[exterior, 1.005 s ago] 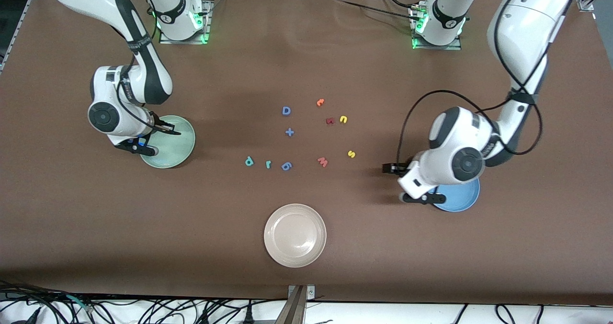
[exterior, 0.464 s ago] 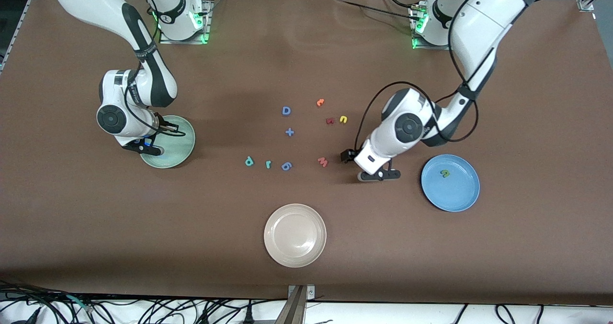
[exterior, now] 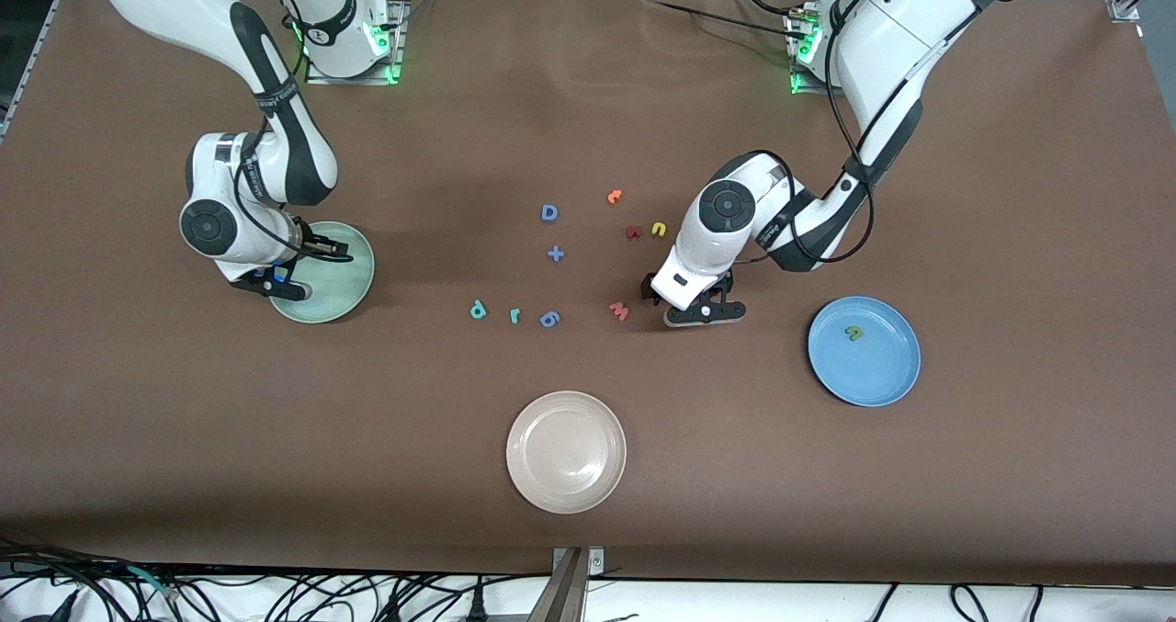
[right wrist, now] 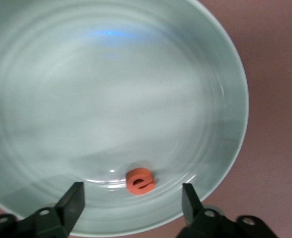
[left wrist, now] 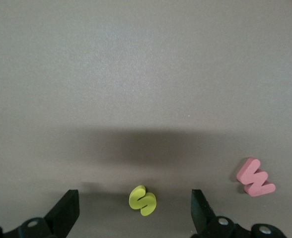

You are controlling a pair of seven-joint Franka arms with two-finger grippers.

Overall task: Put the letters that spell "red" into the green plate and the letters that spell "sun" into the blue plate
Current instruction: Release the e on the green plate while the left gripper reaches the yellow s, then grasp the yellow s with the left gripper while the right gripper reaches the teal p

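Yellow foam "s" [left wrist: 142,200] lies on the brown counter [exterior: 1011,236] between the spread fingers of the left tool [left wrist: 135,218], ungripped; pink foam "w" [left wrist: 255,177] sits just outside one finger. Risk: closing on so small and flat a letter may pinch an edge and flick it away, or nudge the "w". Right tool [right wrist: 131,210] hangs open over the pale mint-green plate [right wrist: 225,89], orange foam "e" [right wrist: 139,180] lying loose in it. Versus a second ago: left arm has left the mid-blue plate [exterior: 887,374], dark green letter [exterior: 854,333] now visible inside; right tool has opened.
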